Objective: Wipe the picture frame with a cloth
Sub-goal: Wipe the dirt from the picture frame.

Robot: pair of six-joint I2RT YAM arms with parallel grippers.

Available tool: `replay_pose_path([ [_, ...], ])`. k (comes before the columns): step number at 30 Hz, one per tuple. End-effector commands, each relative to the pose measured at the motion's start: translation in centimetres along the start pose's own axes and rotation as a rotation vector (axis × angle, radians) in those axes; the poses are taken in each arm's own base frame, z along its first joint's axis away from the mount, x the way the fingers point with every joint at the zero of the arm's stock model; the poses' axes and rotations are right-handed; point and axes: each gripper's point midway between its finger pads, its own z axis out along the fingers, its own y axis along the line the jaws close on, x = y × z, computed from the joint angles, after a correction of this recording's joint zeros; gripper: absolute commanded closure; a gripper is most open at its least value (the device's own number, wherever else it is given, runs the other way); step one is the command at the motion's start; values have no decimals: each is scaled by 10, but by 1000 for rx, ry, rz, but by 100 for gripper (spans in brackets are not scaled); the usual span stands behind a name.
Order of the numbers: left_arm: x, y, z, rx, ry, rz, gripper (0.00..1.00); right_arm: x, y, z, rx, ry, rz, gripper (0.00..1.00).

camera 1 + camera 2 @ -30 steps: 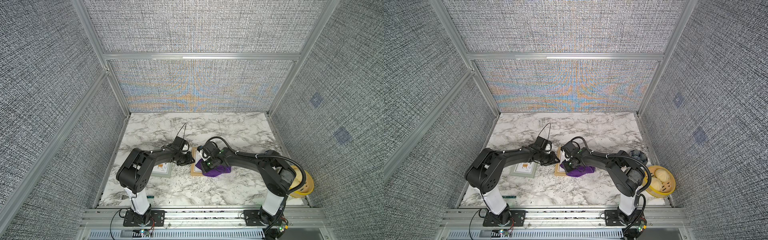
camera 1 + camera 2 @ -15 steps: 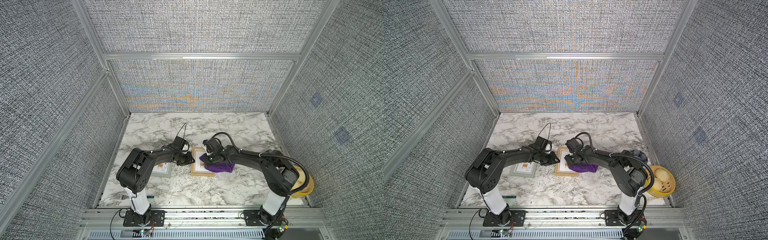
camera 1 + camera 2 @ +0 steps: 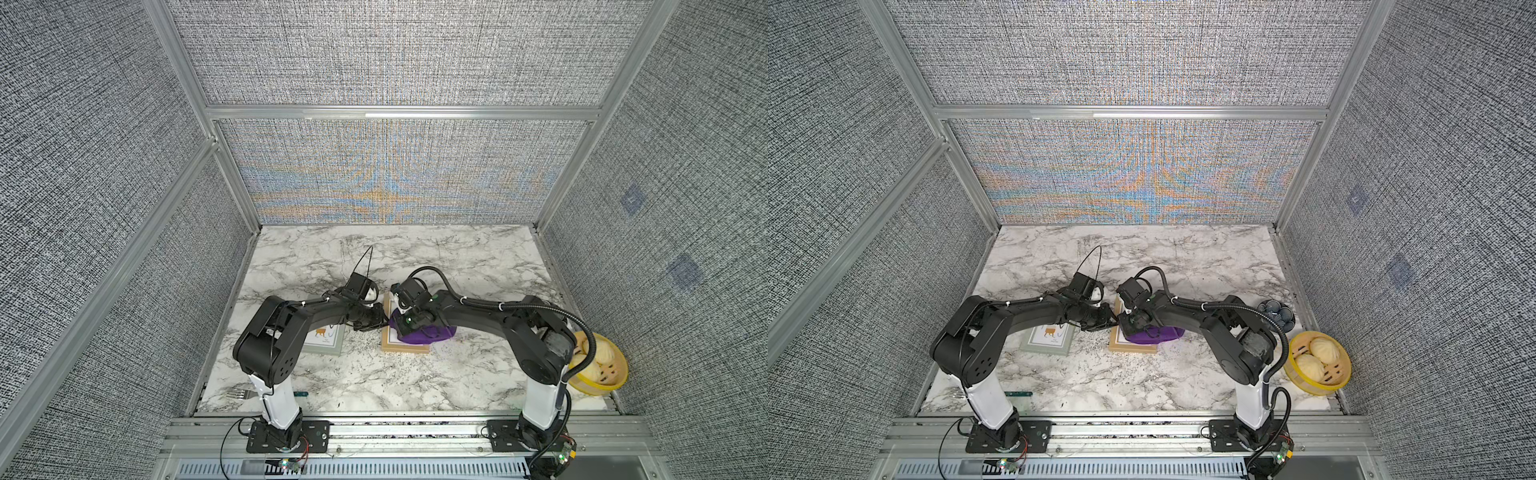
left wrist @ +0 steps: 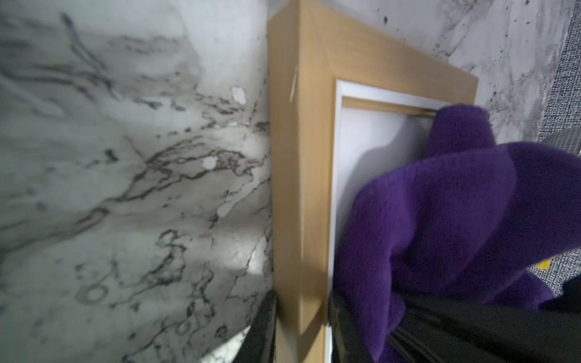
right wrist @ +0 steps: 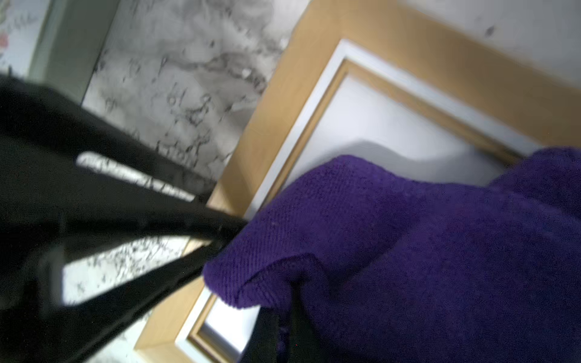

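A light wooden picture frame with a white mat lies flat on the marble table. My left gripper is shut on its left rail; in the left wrist view the rail sits between the two fingers. The deep purple cloth is bunched over the frame's glass. My right gripper is shut on the cloth and presses it on the frame, close beside the left gripper.
A second, grey-green picture frame lies under the left forearm. A yellow steamer basket of buns stands at the right edge, with a dark blue ornament behind it. A fork lies front left.
My right gripper has slid the cloth over the frame, out to the far right and back toward the left rail. The left gripper has stayed on the frame.
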Motion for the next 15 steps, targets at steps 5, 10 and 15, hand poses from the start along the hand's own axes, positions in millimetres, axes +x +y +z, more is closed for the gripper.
replay_pose_path([
  [5,57,77,-1,-333,170,-115,92,26,-7,-9,-7,40,-48,100],
  [10,56,76,-1,-331,168,-112,92,72,9,-17,-107,150,-156,100],
  [15,56,78,0,-334,167,-115,92,56,2,1,-28,134,-130,100],
])
